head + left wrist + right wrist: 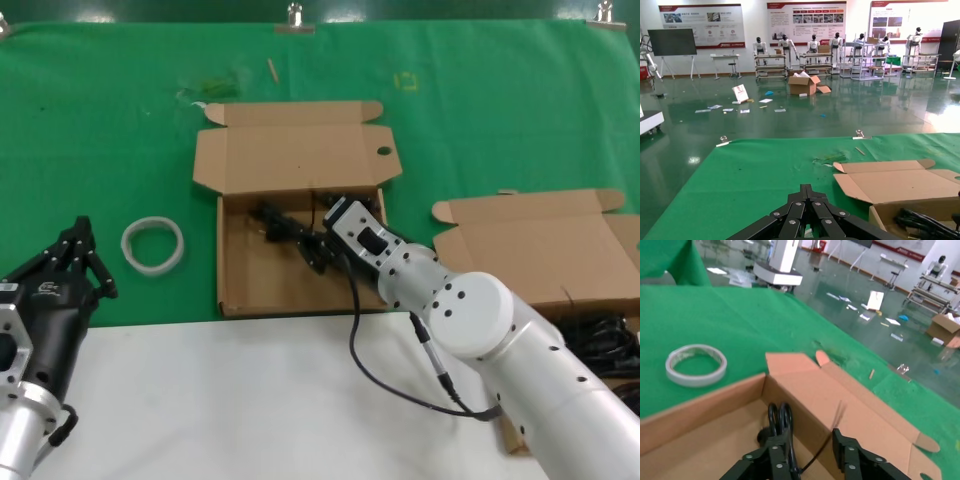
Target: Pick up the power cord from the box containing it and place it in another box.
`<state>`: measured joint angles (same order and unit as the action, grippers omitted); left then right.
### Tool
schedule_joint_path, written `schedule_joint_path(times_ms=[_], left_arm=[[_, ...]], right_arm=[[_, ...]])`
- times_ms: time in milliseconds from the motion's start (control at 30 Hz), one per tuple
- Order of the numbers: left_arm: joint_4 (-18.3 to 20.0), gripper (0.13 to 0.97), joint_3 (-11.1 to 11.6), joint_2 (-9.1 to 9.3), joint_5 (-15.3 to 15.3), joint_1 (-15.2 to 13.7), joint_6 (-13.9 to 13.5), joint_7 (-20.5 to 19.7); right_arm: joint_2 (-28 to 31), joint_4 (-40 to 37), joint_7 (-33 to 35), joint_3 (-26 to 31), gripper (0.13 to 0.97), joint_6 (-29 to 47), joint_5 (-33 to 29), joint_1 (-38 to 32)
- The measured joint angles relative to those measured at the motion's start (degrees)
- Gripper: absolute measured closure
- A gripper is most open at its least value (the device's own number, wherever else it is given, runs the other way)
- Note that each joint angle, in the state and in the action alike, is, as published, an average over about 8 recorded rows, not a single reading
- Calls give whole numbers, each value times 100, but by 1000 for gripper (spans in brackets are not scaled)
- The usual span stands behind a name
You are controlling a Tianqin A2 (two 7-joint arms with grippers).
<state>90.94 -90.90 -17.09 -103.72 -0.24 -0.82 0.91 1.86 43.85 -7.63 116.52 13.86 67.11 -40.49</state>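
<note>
**The cord lies right under the right tool, in the middle box**

Near on the left, the left tool [80, 262] waits off to the side, its tips pinched together and holding nothing. The right tool [807, 440] reaches down into the wide box [240, 295], the one whose lid has a small round hole [384, 151]. Its tips are slightly open. The power cord [780, 421] rests on the floor of that box, touching the left tip and running away from the tool toward the far left. I think the tool is not gripping it. The right arm is much nearer the cord than the left arm. The plain box [540, 250] sits to the right on the desk [120, 150].
</note>
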Motion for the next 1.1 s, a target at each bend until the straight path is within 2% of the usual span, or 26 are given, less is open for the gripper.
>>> schedule_joint_path(times_ms=[167,267,500,533,633,800,933,1100], left_arm=[[0,957,0,0,0,0,0,0],[0,957,0,0,0,0,0,0],[0,957,0,0,0,0,0,0],[0,957,0,0,0,0,0,0],[0,957,0,0,0,0,0,0],[2,948,-2,0,2,1,2,-2],[5,943,-5,-1,4,2,6,-6],[10,894,-10,-1,8,3,11,-12]], right_arm=[[102,914,-571,-506,751,438,-663,372],[266,1623,-830,-828,719,713,-653,612],[954,3416,-943,-1888,578,1453,646,1209],[1072,3645,-993,-2038,578,1532,829,1302],[1366,4150,-1178,-2333,502,1645,1203,1530],[1504,4370,-1256,-2453,375,1592,1394,1696],[1494,4370,-1159,-2446,320,1465,1477,1786],[1496,4396,-1030,-2447,228,1276,1617,1935]])
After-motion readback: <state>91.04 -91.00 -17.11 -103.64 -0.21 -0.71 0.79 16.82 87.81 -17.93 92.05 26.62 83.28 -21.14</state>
